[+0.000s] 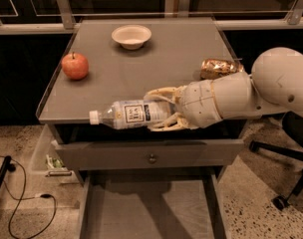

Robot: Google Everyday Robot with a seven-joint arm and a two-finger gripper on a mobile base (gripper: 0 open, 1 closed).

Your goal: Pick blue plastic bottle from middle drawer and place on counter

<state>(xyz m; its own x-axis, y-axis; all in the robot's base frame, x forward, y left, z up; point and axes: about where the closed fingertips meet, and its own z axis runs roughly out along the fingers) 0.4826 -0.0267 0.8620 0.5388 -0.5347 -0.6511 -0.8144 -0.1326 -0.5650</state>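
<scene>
At the front edge of the counter (141, 68) the bottle (134, 113) hangs level, cap left — clear of the open drawer (146, 208) below, so the pick looks done. To its right the gripper (161, 109) clamps its body; setting down and release remain.

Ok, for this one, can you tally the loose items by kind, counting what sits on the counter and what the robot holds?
apple: 1, on the counter, left side
bowl: 1, at the back
drink can: 1, right side
blue plastic bottle: 1, lying sideways in the pincer, which is shut on it over the counter's front edge
Total: 4
</scene>
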